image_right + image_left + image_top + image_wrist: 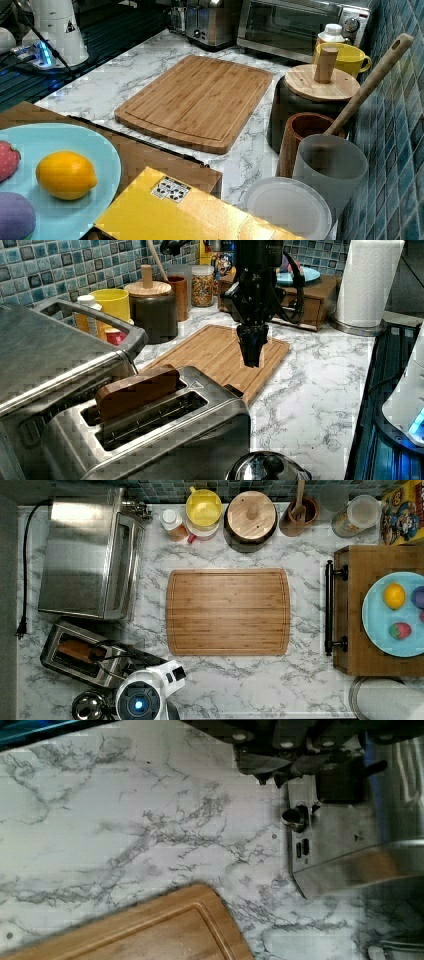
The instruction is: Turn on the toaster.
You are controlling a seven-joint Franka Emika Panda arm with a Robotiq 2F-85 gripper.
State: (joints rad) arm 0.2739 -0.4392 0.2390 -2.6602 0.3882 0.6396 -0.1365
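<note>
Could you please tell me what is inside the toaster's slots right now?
One slot of the toaster holds a brown slice of bread sticking up above the top. The other slot looks empty, though its depths are too dark to see.

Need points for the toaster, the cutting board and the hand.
toaster [165,415]: left view, steel top between the slots.
cutting board [227,611]: top view, middle of the wooden surface.
hand [251,356]: left view, between the fingertips.

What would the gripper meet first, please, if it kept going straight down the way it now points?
Probably the marble counter: in the wrist view the gripper points down at it, near the cutting board. Depth is unclear, so it might just miss and reach the marble counter.
</note>
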